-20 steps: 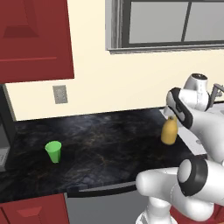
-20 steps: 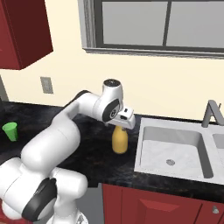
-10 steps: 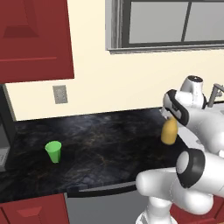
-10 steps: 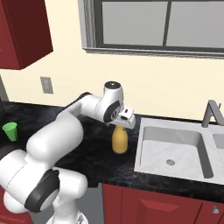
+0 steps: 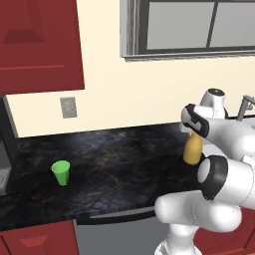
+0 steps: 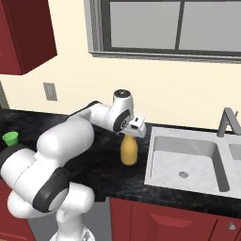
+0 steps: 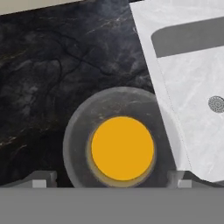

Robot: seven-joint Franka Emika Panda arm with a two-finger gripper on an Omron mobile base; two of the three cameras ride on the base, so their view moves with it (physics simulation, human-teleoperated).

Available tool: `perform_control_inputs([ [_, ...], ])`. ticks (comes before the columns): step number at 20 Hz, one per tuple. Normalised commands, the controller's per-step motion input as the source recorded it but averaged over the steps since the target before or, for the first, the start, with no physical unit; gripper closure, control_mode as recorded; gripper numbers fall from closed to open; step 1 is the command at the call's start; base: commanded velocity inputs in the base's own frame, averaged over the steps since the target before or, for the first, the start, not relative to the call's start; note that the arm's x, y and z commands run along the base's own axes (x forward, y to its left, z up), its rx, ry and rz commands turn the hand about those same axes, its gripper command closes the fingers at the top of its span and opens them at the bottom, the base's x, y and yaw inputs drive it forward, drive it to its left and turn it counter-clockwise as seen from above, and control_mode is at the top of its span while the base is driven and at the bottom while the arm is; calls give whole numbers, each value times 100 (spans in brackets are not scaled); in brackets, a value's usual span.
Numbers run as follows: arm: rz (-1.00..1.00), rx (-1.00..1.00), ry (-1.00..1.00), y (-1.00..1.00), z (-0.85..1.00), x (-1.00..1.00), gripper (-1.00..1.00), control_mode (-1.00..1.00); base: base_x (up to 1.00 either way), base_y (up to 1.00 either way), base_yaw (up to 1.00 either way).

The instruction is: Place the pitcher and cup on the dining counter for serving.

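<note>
1. Left base view: I see the pitcher (image 5: 192, 151) standing upright on the black counter (image 5: 109, 159), at its right end. My gripper (image 5: 191, 130) sits straight above its neck, pointing down. The cup (image 5: 61, 173) stands well apart, far to the left on the same counter.

2. Right base view: the pitcher (image 6: 128, 149) is just beside the sink (image 6: 188, 160), to its left. Its long axis runs vertically, in line with the gripper (image 6: 131, 132) above it. The cup (image 6: 10, 138) is at the far left edge.

3. Hand view: I look straight down the pitcher (image 7: 122, 148); its round top is centred between the two finger tips (image 7: 40, 179), one to each side. The jaws stand fully open and hold nothing. I judge a straight descent would bring them around the neck.
</note>
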Motion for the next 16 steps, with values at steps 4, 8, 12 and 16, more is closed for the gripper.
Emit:
perform_control_inputs([
  [4, 0, 0, -3, -6, -12, 8, -100, -100, 0, 0, 0],
  [8, 0, -3, -7, -5, -9, 9, -100, -100, 0, 0, 0],
  [12, 0, -2, -9, -2, -13, 0, -100, -100, 0, 0, 0],
  [16, 0, -1, -6, 0, -18, 7, 100, -100, 0, 0, 0],
])
